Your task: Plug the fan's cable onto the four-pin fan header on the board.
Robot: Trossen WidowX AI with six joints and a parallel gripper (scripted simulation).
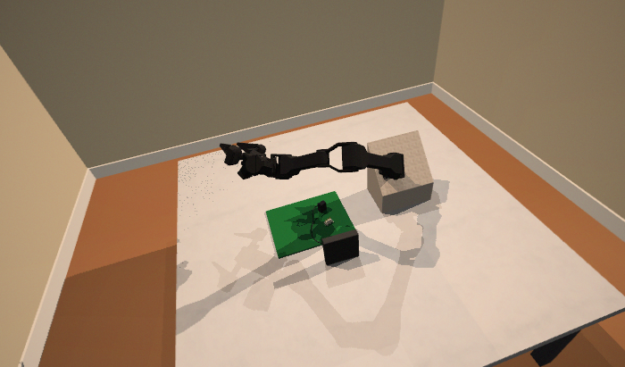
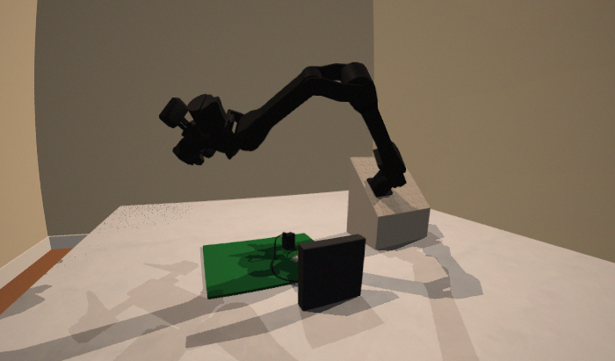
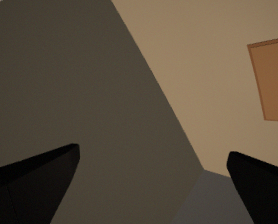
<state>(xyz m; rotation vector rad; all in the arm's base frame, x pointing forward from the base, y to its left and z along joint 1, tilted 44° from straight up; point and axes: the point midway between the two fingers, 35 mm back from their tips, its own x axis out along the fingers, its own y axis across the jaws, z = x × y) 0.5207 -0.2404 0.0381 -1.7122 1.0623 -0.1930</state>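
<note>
Nothing sits between my fingers: my pincer is spread wide and hangs high in the air, well above the table and off past the far left side of the green board. Through my wrist view I see only walls and a corner of the room between my two dark fingertips, so I am pointed away from the work. The plug stands as a small dark block on the board, its thin cable looping down toward the fan, which stands upright as a black slab at the board's near right corner. Just beside the plug lies a small pale part that I take for the four-pin header, apart from the plug; so I judge the plugging not yet done. The step in hand is the approach, before any grasp. Next I must swing my wrist down and back toward the board, line my fingers either side of the plug, and descend without brushing the cable or the fan.
</note>
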